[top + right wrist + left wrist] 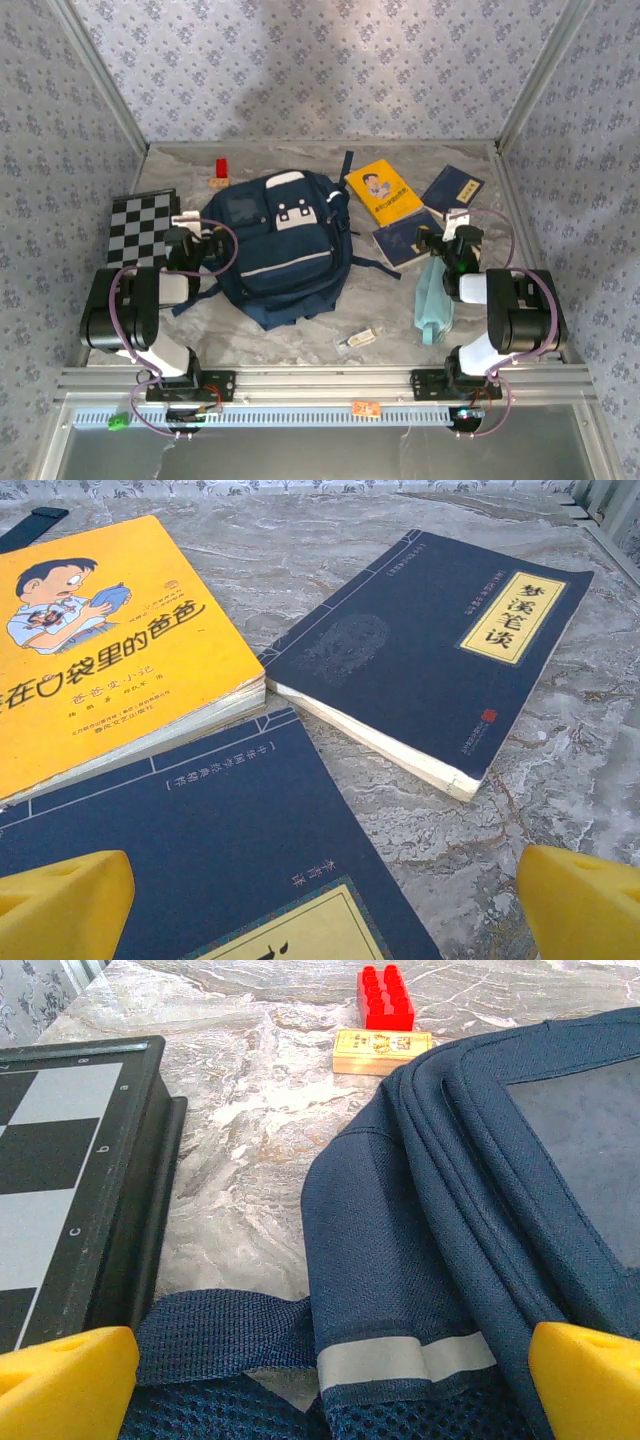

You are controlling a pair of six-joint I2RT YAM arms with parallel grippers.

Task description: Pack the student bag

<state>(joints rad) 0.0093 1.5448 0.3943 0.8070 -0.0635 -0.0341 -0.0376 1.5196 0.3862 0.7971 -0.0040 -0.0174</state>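
Left gripper: fingers apart, empty, at the left edge of the bag, which lies mid-table. Right gripper: fingers apart, empty, over the navy book. My judgement: open the bag fully before lifting books.

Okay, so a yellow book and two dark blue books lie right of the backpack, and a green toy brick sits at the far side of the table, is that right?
Not quite: the toy brick is red, not green, as the left wrist view shows. The rest holds: the yellow book and two dark blue books lie right of the backpack.
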